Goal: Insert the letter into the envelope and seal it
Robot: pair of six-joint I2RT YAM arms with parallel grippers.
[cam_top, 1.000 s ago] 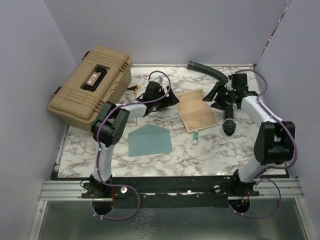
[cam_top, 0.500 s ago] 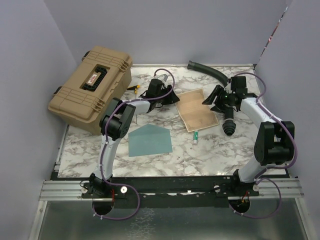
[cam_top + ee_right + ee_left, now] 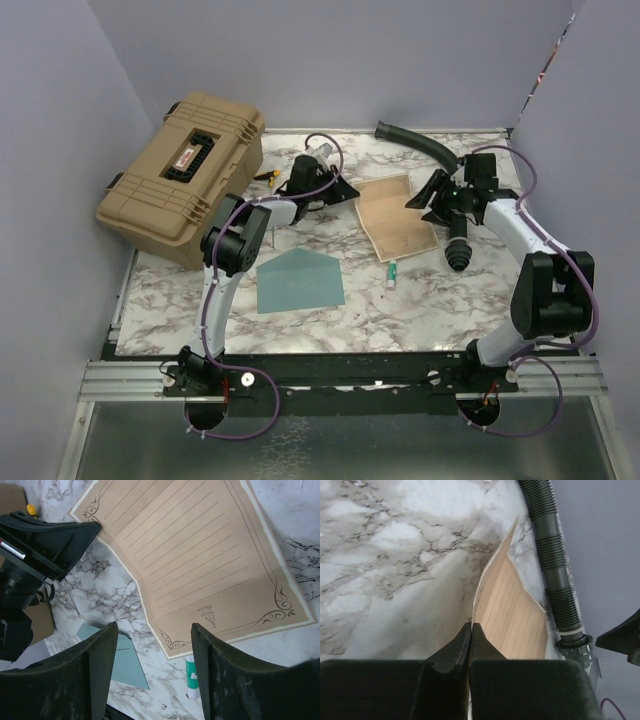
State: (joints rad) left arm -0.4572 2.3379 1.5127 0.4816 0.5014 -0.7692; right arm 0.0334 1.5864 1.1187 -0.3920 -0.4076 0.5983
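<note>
The tan lined letter lies flat on the marble table, right of centre. My left gripper is shut on its far left corner; in the left wrist view the paper's pale edge runs between the closed jaws of the gripper and lifts slightly. My right gripper hovers open over the letter's right side; in its wrist view the letter lies beyond the spread gripper, with nothing between the fingers. The teal envelope lies flat nearer the front, also in the right wrist view.
A tan toolbox sits at the back left. A black ribbed hose curves along the back edge, and its ribbed end lies right of the letter. A green-and-white glue stick lies by the letter's near corner.
My left gripper has reached right to the letter's corner and gone from open to shut on it. The right gripper has stayed open, shifting only slightly.
</note>
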